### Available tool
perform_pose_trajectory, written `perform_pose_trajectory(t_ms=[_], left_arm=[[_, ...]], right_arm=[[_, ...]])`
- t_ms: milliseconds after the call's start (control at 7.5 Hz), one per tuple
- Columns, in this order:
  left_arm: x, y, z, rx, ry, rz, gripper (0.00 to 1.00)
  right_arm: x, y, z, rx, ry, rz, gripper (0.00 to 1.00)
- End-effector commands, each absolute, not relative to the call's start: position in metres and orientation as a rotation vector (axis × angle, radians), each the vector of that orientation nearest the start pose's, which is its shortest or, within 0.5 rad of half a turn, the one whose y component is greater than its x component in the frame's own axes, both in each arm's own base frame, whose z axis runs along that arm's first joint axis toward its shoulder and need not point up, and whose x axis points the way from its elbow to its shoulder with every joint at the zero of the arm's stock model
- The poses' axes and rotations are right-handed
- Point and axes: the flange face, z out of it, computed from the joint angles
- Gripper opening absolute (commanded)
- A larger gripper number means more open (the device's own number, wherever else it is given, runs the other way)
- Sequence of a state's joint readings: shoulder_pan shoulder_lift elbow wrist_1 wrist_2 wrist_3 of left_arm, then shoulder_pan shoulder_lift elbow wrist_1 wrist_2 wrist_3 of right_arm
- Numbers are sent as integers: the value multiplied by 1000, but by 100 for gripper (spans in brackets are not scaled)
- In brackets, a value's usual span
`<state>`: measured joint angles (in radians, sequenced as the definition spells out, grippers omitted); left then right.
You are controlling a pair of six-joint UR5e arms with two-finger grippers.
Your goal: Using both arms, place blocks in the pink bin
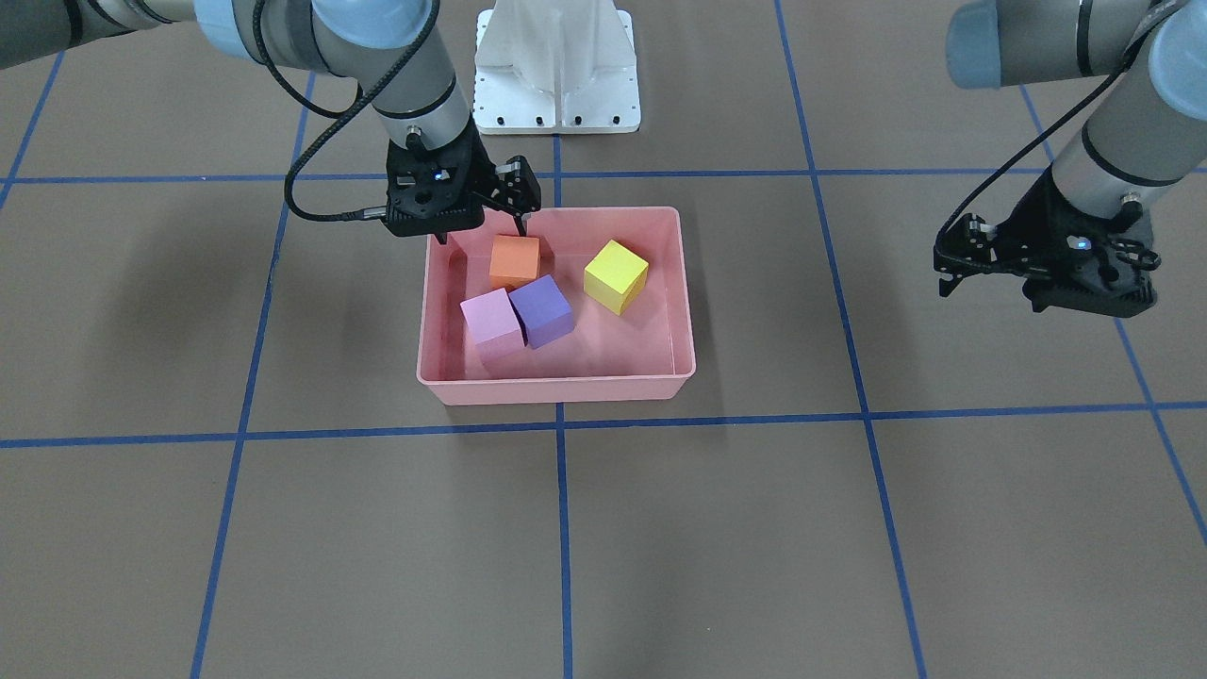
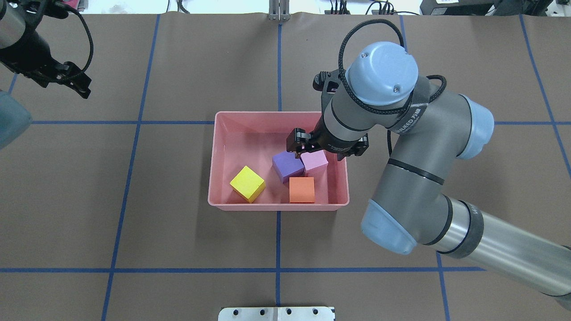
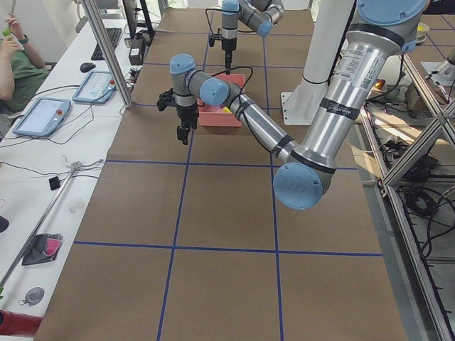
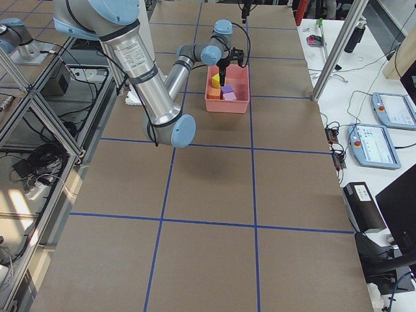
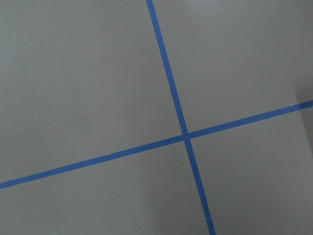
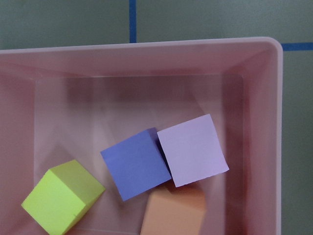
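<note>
Right pincer (image 1: 483, 231) hangs spread and empty over the pink bin's (image 1: 686, 311) robot-side corner. Left pincer (image 1: 946, 266), also spread, hovers well apart over the brown surface (image 1: 754, 528). In the bin lie the yellow block (image 1: 616, 275), orange block (image 1: 514, 261), purple block (image 1: 542, 311) and light pink block (image 1: 491, 319), the last two touching.
</note>
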<state>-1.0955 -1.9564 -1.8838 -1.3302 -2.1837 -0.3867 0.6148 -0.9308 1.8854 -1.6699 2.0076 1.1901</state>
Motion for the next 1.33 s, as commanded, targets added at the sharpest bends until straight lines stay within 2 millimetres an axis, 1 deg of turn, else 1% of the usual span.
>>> perform_pose_trajectory(t_ms=[0, 133, 267, 400, 533, 667, 800, 933, 1067, 1200], left_arm=[[195, -553, 334, 152, 729, 207, 100], [186, -558, 337, 159, 722, 192, 100], [187, -557, 357, 126, 708, 185, 100], [183, -552, 392, 76, 677, 164, 100], [166, -553, 402, 83, 659, 138, 100], [142, -551, 422, 71, 645, 99, 100], [111, -551, 439, 66, 636, 47, 100], [76, -548, 454, 92, 629, 81, 100], [38, -538, 488, 108, 606, 186, 100], [1, -533, 522, 93, 593, 203, 100]], right_arm=[[-395, -449, 171, 69, -904, 76, 100], [-345, -465, 181, 111, -874, 50, 100], [-294, -483, 196, 118, -833, 1, 100], [-232, -500, 221, 118, -794, -26, 100], [-178, -513, 258, 126, -759, -91, 100], [-121, -516, 312, 137, -720, -175, 100], [-60, -518, 373, 129, -704, -234, 100], [-6, -514, 419, 121, -719, -243, 100], [10, -512, 458, 63, -726, -214, 100], [27, -509, 493, 2, -723, -154, 100]])
